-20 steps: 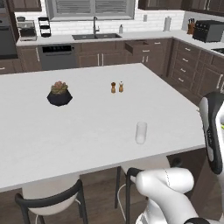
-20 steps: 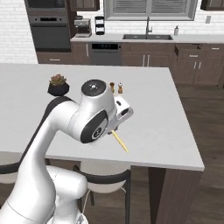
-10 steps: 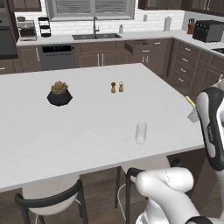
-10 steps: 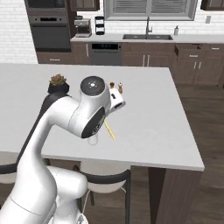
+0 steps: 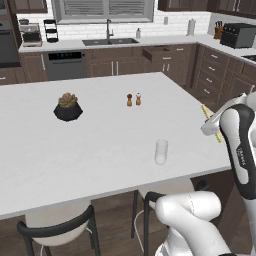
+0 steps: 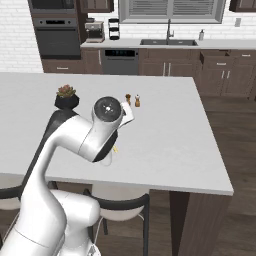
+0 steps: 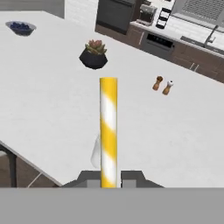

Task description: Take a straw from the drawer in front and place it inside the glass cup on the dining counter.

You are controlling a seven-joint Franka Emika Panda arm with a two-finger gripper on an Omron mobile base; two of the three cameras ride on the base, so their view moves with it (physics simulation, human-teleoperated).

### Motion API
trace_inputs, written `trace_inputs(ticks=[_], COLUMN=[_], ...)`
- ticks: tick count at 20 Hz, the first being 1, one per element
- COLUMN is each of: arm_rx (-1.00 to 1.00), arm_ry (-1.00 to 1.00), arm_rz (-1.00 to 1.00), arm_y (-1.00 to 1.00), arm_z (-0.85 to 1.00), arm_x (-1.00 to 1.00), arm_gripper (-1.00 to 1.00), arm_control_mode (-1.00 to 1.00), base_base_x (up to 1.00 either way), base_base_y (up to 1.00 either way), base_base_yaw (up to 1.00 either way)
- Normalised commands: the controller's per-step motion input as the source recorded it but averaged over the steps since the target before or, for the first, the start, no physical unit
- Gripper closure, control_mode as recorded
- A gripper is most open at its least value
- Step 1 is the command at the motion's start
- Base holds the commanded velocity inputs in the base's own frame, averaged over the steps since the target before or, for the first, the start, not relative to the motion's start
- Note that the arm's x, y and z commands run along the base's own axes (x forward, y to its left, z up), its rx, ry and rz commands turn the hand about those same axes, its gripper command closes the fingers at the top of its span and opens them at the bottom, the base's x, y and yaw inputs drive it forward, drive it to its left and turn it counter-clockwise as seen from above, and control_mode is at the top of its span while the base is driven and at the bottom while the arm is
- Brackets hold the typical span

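Since the earlier frame, the arm has been swung in over the desk's (image 5: 100,145) near edge, and the straw (image 7: 108,131) has been carried with it. The desk is being used as the dining counter. The open drawer (image 5: 161,52) is being seen at 1 o'clock beyond it. The glass cup (image 5: 161,151) is standing at 9 o'clock of the claw (image 7: 108,179), which is being kept clenched on the striped straw, off to the right of the cup.

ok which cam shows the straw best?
Hand view: the straw runs up the frame's middle, stripes clear, gripper shut on it. Left base view shows a thin yellow sliver; right base view just a tip below the arm.
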Motion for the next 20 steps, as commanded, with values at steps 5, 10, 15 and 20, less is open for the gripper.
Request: trace_inputs(ticks=[5,10,15,20], arm_rx=[0.19,0.2,0.11,0.04], arm_ry=[-0.1,-0.06,-0.04,0.03], arm_rz=[0.14,0.2,0.2,0.19], arm_y=[0.1,0.25,0.07,0.15], arm_z=[-0.09,-0.17,0.0,-0.01], arm_x=[0.14,0.17,0.25,0.25], arm_gripper=[1.0,1.0,1.0,1.0], arm_control_mode=[-1.0,-1.0,-1.0,-1.0], base_base_x=[0.0,0.0,0.0,0.0], base_base_y=[0.0,0.0,0.0,0.0], base_base_yaw=[0.0,0.0,0.0,0.0])
